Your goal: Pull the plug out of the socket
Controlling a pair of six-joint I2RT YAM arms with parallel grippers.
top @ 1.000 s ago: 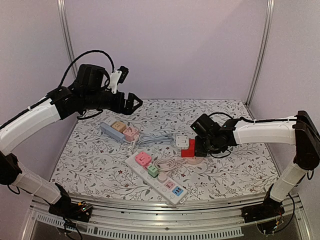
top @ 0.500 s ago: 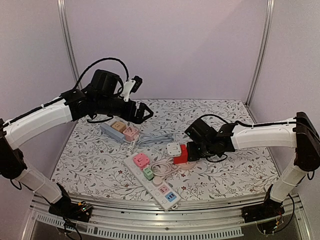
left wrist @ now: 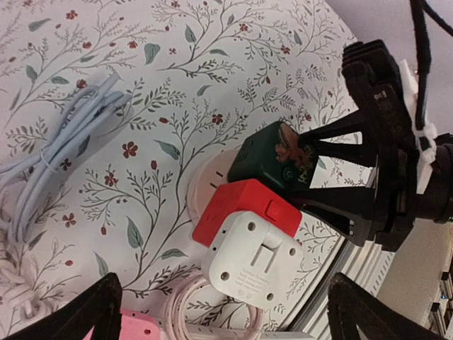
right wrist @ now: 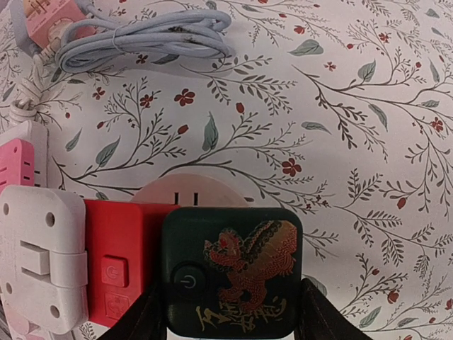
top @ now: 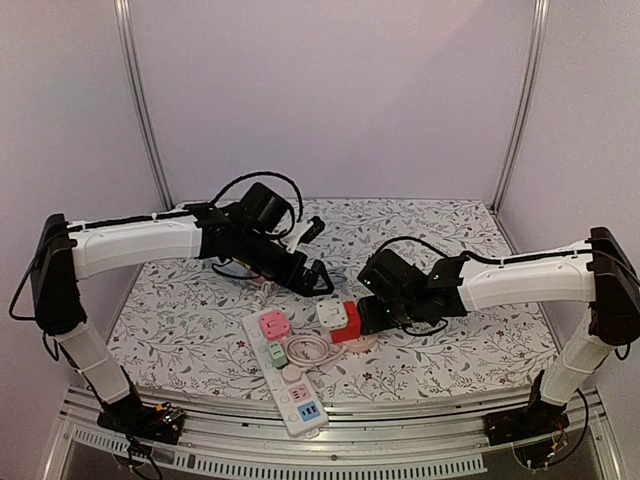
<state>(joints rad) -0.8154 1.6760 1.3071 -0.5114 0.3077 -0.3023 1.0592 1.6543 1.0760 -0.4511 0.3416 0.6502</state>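
- Top external: red cube [top: 348, 322] and white plug [top: 328, 314] have slid left; left gripper [top: 315, 280] is now beside them.
- Left wrist: its jaws gape wide, flanking the white plug.
- Right wrist: right gripper [right wrist: 230, 319] clamps green cube [right wrist: 230, 262] over round pink socket [right wrist: 185, 190].

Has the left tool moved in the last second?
Yes. The left tool has swung away from the rear left frame post, rightward and toward the near edge. It now hangs open beside the red adapter.

Three cube adapters in a row: white [left wrist: 251, 265], red [left wrist: 237, 212], green [left wrist: 272, 159]. One round socket [right wrist: 187, 188]. Two arms: left [top: 130, 240], right [top: 520, 280].
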